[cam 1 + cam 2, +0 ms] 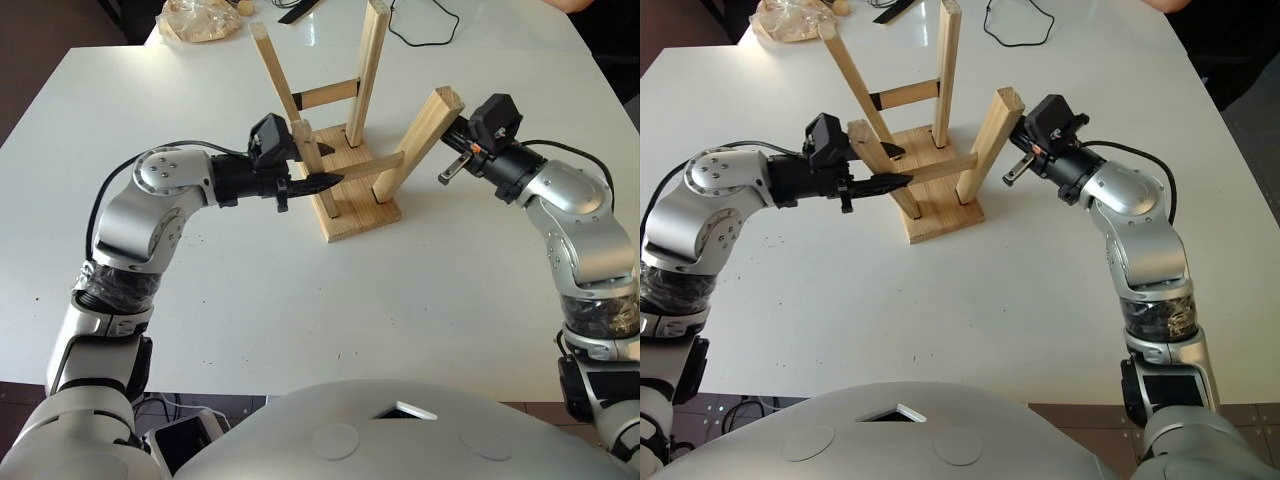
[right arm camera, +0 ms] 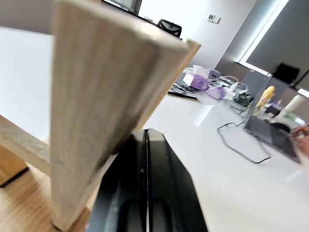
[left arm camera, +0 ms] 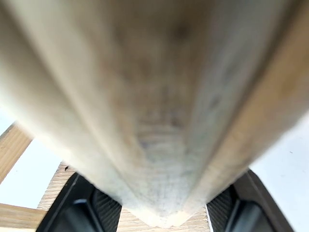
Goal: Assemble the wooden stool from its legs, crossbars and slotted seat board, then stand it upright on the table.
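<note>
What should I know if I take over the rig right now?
The left gripper is shut on the near-left leg. The right gripper is shut beside the near-right leg; contact unclear.
The seat board lies flat on the table, four legs pointing up; the far-left leg leans. A far crossbar and a near crossbar join the leg pairs.
Done: parts fitted together. Left: check the joints, then stand the stool upright.

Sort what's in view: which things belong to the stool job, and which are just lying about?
Job: seat board, four legs, two crossbars.
Lying about: crumpled bag and black cable, both at the far edge of the table.
</note>
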You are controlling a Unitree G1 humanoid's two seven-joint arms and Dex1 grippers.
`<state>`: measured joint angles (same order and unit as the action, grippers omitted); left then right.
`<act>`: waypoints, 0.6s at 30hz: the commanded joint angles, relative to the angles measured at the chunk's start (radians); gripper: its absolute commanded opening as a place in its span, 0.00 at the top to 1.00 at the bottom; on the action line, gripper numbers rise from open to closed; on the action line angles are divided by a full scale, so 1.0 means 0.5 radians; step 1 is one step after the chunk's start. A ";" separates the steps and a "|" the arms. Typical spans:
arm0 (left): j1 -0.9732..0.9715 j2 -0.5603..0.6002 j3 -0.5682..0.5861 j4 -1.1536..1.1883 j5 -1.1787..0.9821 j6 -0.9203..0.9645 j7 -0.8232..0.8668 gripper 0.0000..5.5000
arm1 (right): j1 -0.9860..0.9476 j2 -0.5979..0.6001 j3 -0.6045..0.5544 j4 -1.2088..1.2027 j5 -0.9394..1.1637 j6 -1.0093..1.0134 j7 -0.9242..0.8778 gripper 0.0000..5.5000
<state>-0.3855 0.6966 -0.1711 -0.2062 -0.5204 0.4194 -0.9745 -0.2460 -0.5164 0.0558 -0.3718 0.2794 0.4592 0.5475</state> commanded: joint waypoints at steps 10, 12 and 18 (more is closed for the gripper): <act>0.058 0.008 0.172 0.248 0.046 -0.221 -0.154 0.48 | 0.031 -0.042 -0.092 0.104 0.126 -0.203 0.265 1.00; 0.113 -0.006 0.220 0.136 0.067 -0.191 -0.055 0.43 | 0.030 -0.020 -0.110 0.129 0.119 -0.224 0.243 1.00; 0.659 0.021 0.559 -0.542 -0.142 0.230 0.343 0.43 | 0.113 0.008 -0.160 0.120 0.028 -0.211 0.084 1.00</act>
<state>-0.1913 0.6953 0.0230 -0.3480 -0.5472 0.4515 -0.8799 -0.2130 -0.5110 -0.0068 -0.3032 0.3236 0.3452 0.6258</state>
